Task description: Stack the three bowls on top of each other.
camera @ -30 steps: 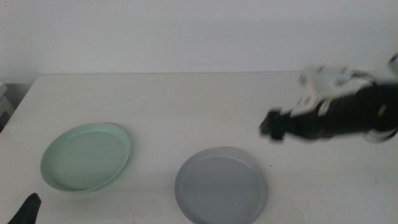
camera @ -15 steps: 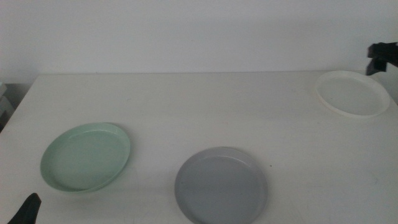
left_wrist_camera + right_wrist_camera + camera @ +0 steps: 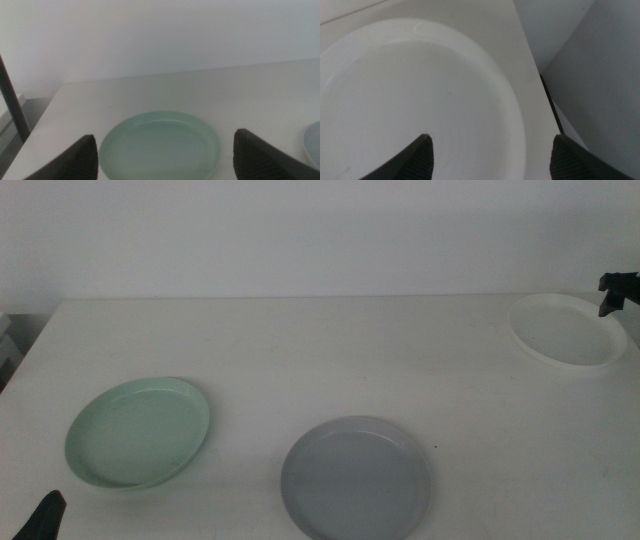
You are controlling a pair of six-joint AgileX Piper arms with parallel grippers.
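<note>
While the left gripper (image 3: pixel 162 155) waits, jaws apart, the right gripper (image 3: pixel 490 155) — also spread — should straddle the white bowl's (image 3: pixel 565 330) rim squarely before closing.

Mint bowl (image 3: pixel 138 431) left; grey bowl (image 3: pixel 356 478) front centre; white bowl (image 3: pixel 567 330) far right.

A mint green bowl (image 3: pixel 138 431), a grey bowl (image 3: pixel 356 478), a white bowl (image 3: pixel 568 330), a white table (image 3: pixel 320 350).

The mint green bowl (image 3: pixel 138 431), grey bowl (image 3: pixel 356 478) and white bowl (image 3: pixel 566 330) look like smooth, matt plastic; the white table (image 3: pixel 320 360) looks smooth and matt.
</note>
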